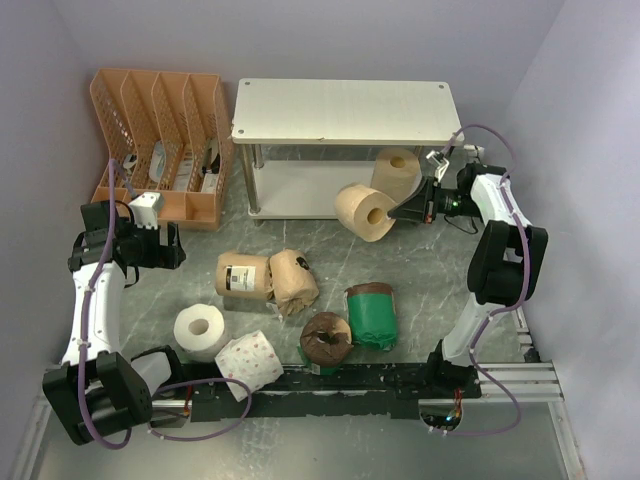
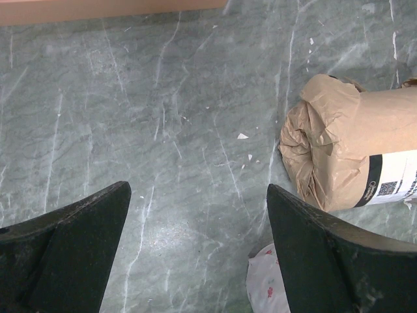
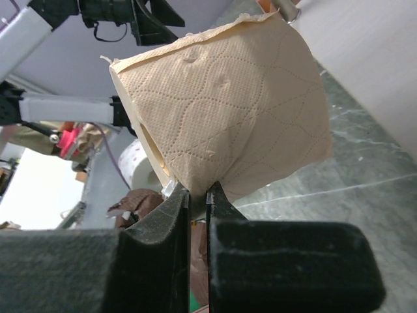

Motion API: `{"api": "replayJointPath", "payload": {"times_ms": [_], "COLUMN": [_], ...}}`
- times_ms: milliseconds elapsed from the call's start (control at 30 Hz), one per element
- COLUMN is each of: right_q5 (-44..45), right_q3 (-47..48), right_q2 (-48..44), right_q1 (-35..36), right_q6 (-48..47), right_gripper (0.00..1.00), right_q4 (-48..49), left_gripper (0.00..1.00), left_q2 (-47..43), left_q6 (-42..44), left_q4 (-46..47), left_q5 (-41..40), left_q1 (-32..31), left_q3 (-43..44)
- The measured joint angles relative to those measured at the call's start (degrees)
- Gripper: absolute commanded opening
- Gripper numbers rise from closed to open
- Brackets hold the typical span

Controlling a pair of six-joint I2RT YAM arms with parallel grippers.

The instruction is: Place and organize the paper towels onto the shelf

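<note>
From above, we see the right hand (image 1: 396,213) pinching a bare tan roll (image 1: 365,212) just before the shelf (image 1: 345,105), axis level, core facing that hand. Our left wrist shows the left hand (image 2: 197,189) spread wide above the bench (image 2: 130,98). At the right wrist, the roll's wall sits clamped.

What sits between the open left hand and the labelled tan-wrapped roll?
Only bare marble tabletop with a few white flecks lies between the left hand and the labelled tan-wrapped roll; the left wrist view shows it most clearly.
</note>
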Motion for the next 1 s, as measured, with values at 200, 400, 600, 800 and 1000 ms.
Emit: {"api": "replayJointPath", "payload": {"times_ms": [200,400,600,800,1000], "right_q5": [0.2,10.7,26.6,33.7,33.2], "right_q3": [-0.9,-5.6,-15.5,-26.3,-41.5], "right_q2": [-0.9,-9.9,-21.5,-30.4,-33.1], "right_q1": [-0.1,-0.3,1.6,3.5,4.0], "right_q6": [-9.4,-0.4,15.8,39.3,76.6], "right_gripper": [0.00,0.00,0.00,0.00,0.00], "right_q4": [0.0,13.8,34.5,53.4,78.2], "left_gripper": [0.97,0.97,0.97,0.97,0.97], "left_q2": [0.7,0.8,0.8,0.8,0.8], "left_q6": [0.0,0.0,0.0,0.0,0.0], "left_q4": [0.0,0.0,0.0,0.0,0.0], "left_q5": [-0.1,-0.1,-0.1,-0.1,-0.1], "left_q1": [0.0,0.0,0.0,0.1,0.1], "left_q3": [0.0,0.0,0.0,0.0,0.0]}}
